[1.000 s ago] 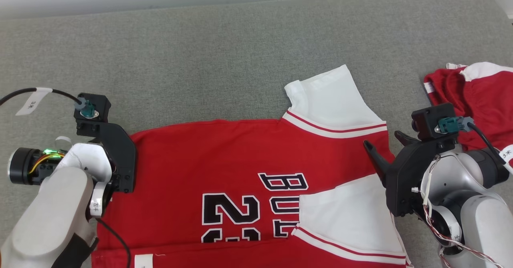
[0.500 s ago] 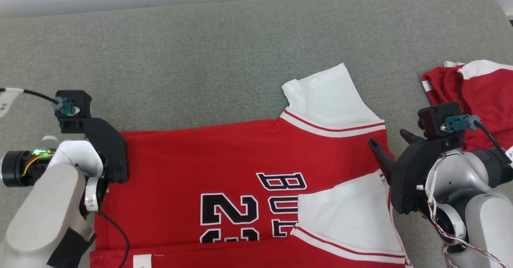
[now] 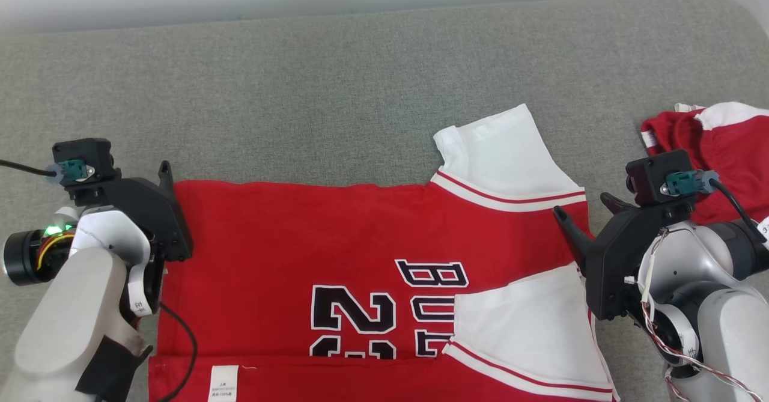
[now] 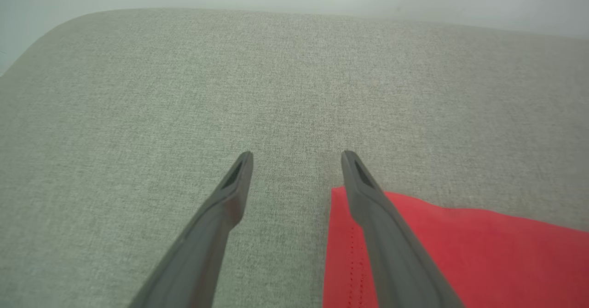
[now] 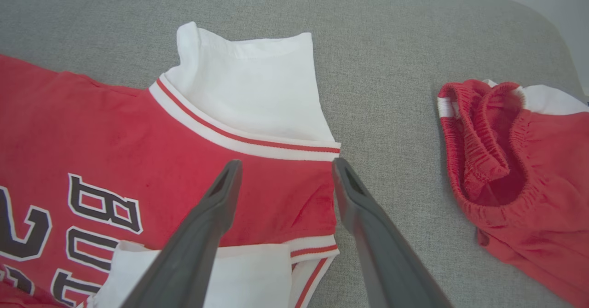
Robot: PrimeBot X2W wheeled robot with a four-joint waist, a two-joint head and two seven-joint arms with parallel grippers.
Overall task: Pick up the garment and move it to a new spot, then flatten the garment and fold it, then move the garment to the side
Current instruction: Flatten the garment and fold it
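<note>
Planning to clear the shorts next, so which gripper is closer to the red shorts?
Right. The right gripper hovers open over the shoulder of the jersey, close to the red shorts. The left gripper is at the jersey's opposite end, by its hem corner.

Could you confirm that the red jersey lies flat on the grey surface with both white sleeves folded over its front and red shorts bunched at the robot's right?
Not quite: only the near sleeve is folded over the front of the red jersey; the far sleeve sticks out onto the grey surface, as the head view shows. The red shorts are at the robot's right.
</note>
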